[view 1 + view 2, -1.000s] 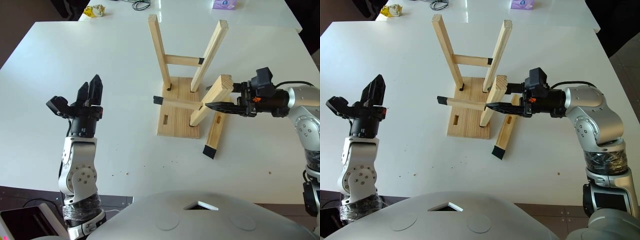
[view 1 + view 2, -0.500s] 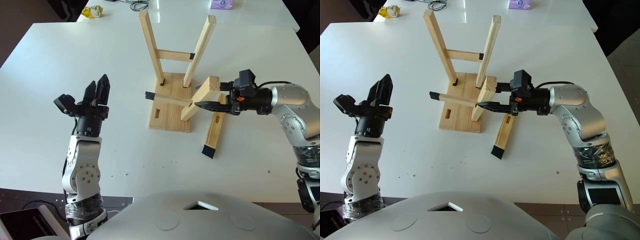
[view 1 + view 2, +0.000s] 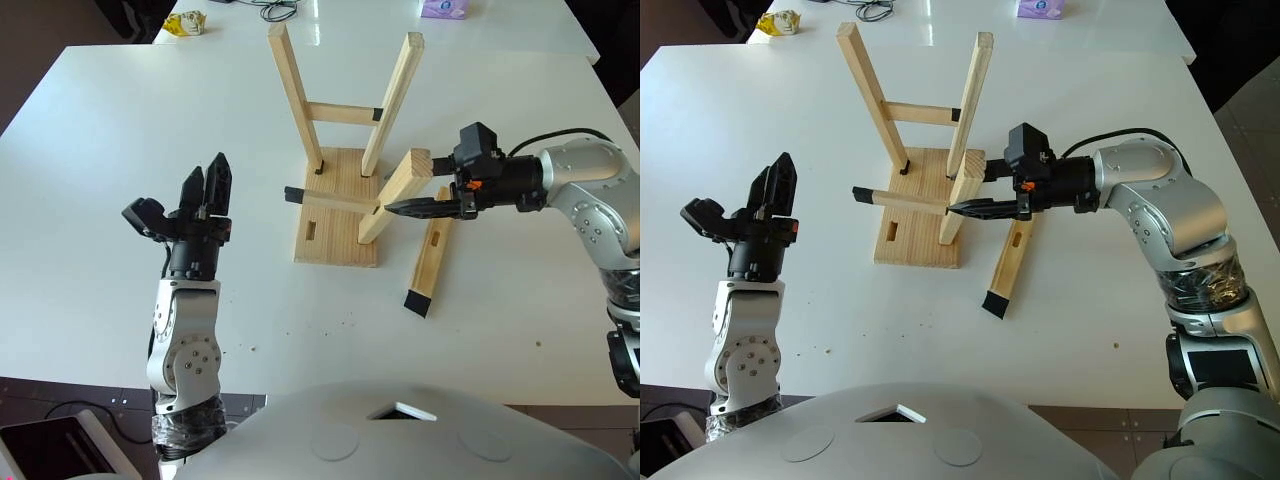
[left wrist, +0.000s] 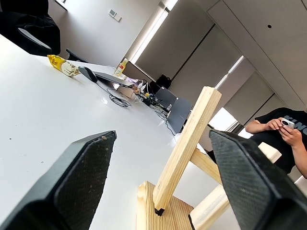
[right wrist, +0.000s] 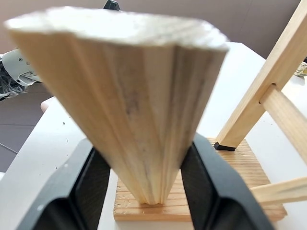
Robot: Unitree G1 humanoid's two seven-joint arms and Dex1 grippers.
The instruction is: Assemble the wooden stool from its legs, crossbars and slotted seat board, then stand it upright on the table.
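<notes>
Stool, half built and upside down, sits on the table. Well to its left, the left gripper is raised with fingers spread, holding nothing. The seat board lies flat; two legs stand at its far end, one left, one right, joined by a crossbar. A third leg leans over the board's near right corner, a second crossbar jutting leftward from it. The right gripper has its fingers clamped on this leg. A fourth leg lies loose beside the board.
</notes>
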